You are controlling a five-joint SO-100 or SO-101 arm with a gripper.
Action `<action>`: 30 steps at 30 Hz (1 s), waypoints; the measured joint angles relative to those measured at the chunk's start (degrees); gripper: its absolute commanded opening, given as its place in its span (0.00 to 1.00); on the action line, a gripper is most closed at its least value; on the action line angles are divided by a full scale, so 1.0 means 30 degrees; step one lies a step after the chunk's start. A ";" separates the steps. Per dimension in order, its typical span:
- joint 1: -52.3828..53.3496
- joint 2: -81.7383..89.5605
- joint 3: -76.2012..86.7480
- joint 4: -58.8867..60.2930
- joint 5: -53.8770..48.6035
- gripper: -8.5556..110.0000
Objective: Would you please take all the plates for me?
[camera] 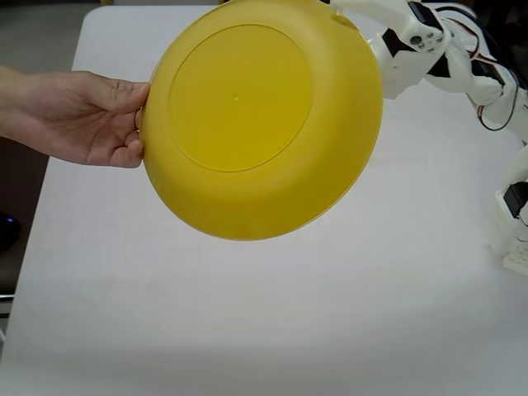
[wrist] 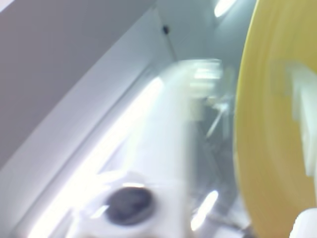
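A person's hand [camera: 87,115] grips a light, stiff, smooth round yellow plastic plate [camera: 262,115] at nine o'clock; the end effector [camera: 351,21] is opening at its one o'clock rim, the best hold.

I seem to be in an office or lab: plain white bench [camera: 247,313], ceiling strip lights [wrist: 224,6] overhead.

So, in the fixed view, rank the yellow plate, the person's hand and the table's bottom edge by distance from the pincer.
1. Plate: its top right rim meets the pincer.
2. Hand: at the plate's left rim.
3. Table's bottom edge: farthest, lowest in view.
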 measured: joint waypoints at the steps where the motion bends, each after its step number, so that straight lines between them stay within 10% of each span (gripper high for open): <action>1: 0.0117 0.0000 0.0088 0.0000 0.0000 0.37; 30: 0.2900 1.3389 2.1123 0.3369 -0.1758 0.07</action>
